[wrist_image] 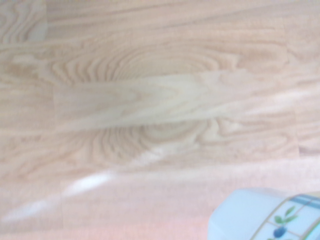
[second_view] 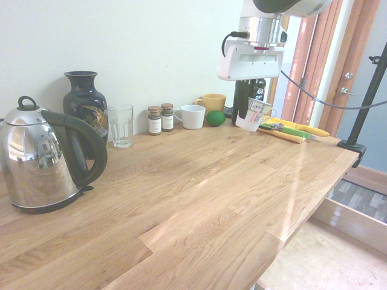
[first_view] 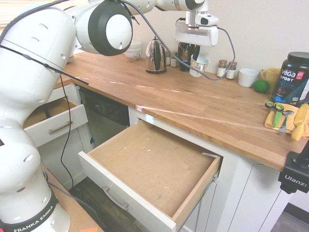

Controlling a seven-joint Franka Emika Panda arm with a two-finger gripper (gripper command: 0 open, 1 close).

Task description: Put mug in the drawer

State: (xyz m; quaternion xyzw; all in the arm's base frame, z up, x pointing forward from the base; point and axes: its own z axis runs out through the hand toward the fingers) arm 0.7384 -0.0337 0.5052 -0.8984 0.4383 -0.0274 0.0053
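Observation:
The mug (first_view: 199, 64), a small white tapered cup with faint markings, hangs tilted above the back of the wooden counter. My gripper (first_view: 195, 54) is shut on its rim from above. The second exterior view shows the mug (second_view: 255, 115) clear of the countertop under the gripper (second_view: 256, 103). In the wrist view the mug (wrist_image: 265, 216) shows as a white side with a blue and green pattern, over bare wood. The drawer (first_view: 149, 164) stands pulled wide open below the counter's front edge, its brown bottom bare.
A steel kettle (first_view: 155, 55), a dark vase (second_view: 84, 103), a clear glass (second_view: 121, 125), two spice jars (second_view: 160, 119), a wider white mug (second_view: 192, 116), a yellow mug (second_view: 211, 103) and a lime (second_view: 216, 118) line the wall. Scissors (first_view: 276, 113) lie right. A smaller drawer (first_view: 53, 123) is open left.

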